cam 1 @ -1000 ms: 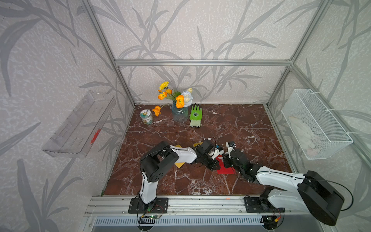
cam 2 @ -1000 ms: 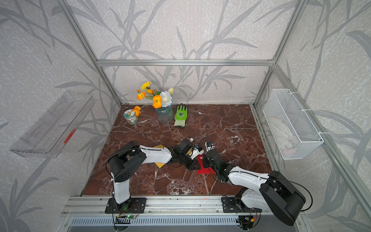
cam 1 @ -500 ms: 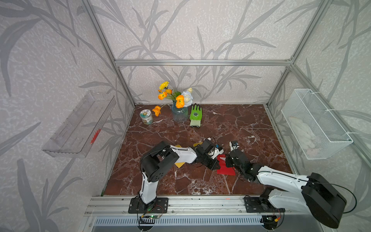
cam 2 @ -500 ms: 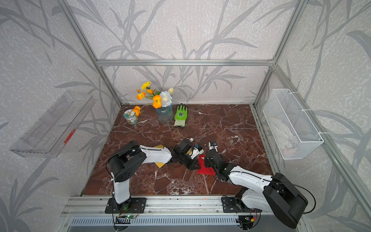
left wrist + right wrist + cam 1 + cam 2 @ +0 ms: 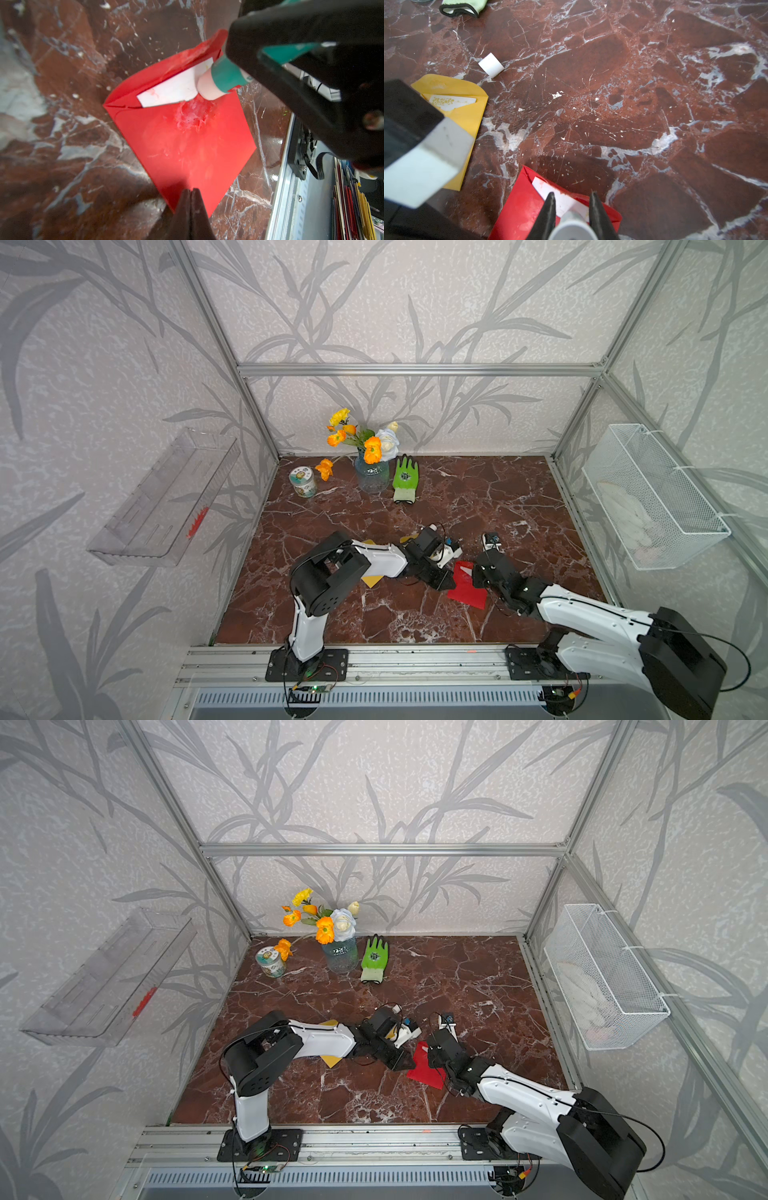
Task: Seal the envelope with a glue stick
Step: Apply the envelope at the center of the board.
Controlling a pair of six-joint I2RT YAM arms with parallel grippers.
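Observation:
A red envelope (image 5: 187, 135) lies flat on the marble floor, flap open, with a white card (image 5: 174, 87) sticking out of it; both top views show the envelope (image 5: 467, 589) (image 5: 424, 1067). My right gripper (image 5: 572, 196) is shut on the glue stick (image 5: 573, 226). The glue stick (image 5: 222, 80) has a teal collar, and its pale tip rests at the card's edge above a smear of glue. My left gripper (image 5: 190, 193) is shut and empty, its tip pressing on the envelope's near corner. A loose white cap (image 5: 491, 65) lies further off.
A yellow envelope (image 5: 471, 116) (image 5: 371, 580) with a card lies under the left arm. At the back stand a vase of flowers (image 5: 372, 477), a green glove (image 5: 405, 479) and a tin (image 5: 303, 482). A wire basket (image 5: 648, 497) hangs on the right wall, a clear shelf (image 5: 166, 497) on the left.
My right gripper has shifted slightly to the right with the glue stick over the envelope. The left arm has stayed in place.

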